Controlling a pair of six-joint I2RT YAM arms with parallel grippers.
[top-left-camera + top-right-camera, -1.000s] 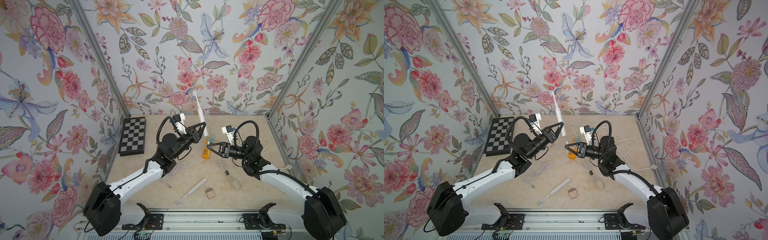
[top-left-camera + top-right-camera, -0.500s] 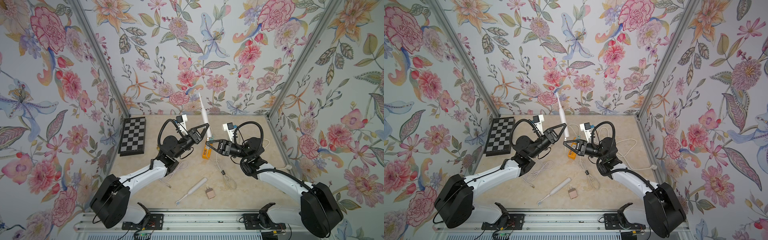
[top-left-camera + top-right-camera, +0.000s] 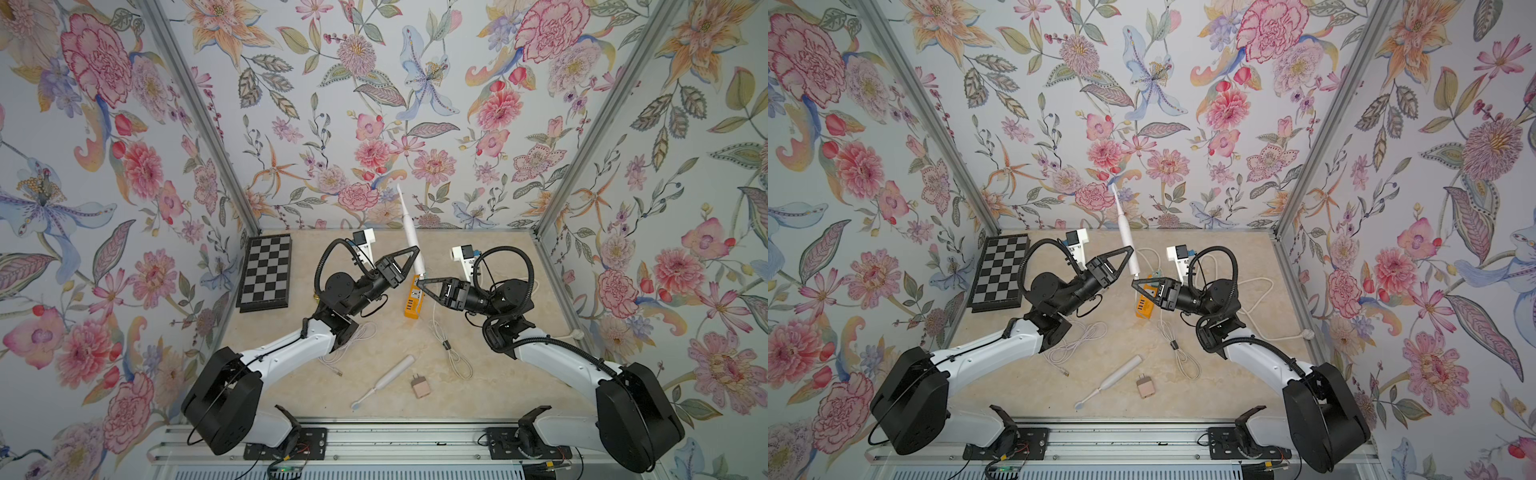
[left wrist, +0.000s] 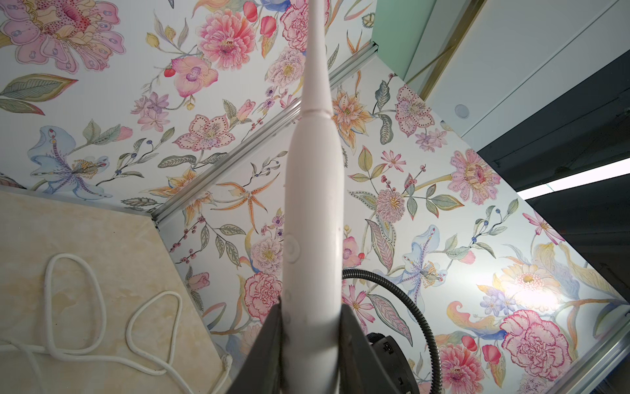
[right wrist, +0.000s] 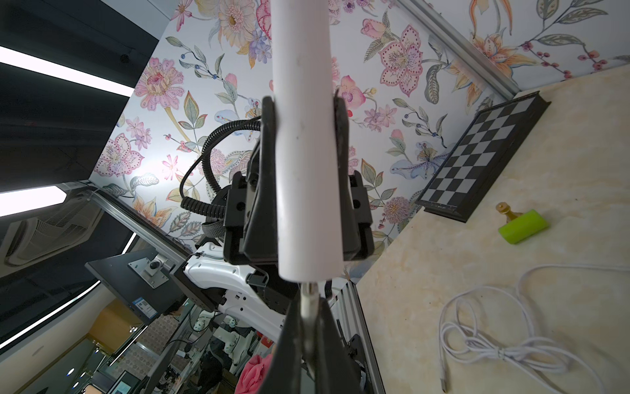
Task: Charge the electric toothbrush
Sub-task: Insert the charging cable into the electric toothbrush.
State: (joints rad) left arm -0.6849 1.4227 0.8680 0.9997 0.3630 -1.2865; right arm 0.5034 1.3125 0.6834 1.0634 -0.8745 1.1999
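nearest the rail, a spare toothbrush (image 3: 386, 376) lies flat on the table (image 3: 498, 390) with a small pink plug adapter (image 3: 419, 387) just beside it, both untouched. further in, a loose white cable coil (image 3: 353, 340) lies under my left arm.

above the middle of the table, my left fingers (image 4: 269, 341) are clamped on the lower handle of the electric toothbrush (image 3: 409, 226), which i hold in the air. its long axis runs nearly upright, brush head up toward the back wall and base end down. my right fingers (image 5: 289, 344) are pinched tight on the charging plug (image 5: 308, 300), and a white cable (image 3: 434, 322) trails from them down to the table.

what matters is the line-up. the plug sits directly under the base, on the same axis as the handle, and its metal tip meets the bottom face. i cannot tell how far in it sits. my right fingers are the nearer to the port, so i judge the push goes up along the handle while my left braces it. any tilt could jam the plug.

under both hands lies an orange power strip (image 3: 411, 301). beyond it, to the left, is a chessboard (image 3: 266, 272).
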